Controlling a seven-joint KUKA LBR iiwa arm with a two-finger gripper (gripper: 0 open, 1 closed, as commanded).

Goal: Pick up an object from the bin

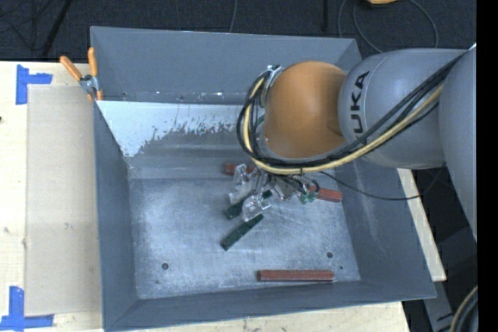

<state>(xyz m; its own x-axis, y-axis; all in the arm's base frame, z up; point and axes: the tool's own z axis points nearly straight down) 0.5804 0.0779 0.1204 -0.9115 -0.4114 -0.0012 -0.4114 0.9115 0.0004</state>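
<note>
A dark elongated stick (240, 233) was seen lying tilted on the middle of the floor of the bin (156, 245), its upper end just beneath the pincer (253, 200). Whether the pincer was spread or pressed together could not be told. A reddish-brown bar (296, 275) was seen near the front wall, well apart, and a small red piece (331, 196) lay just right of the pincer.

grey arm (412, 105) marked kuka, orange cover (303, 109), yellow and black cables (250, 138).
</note>
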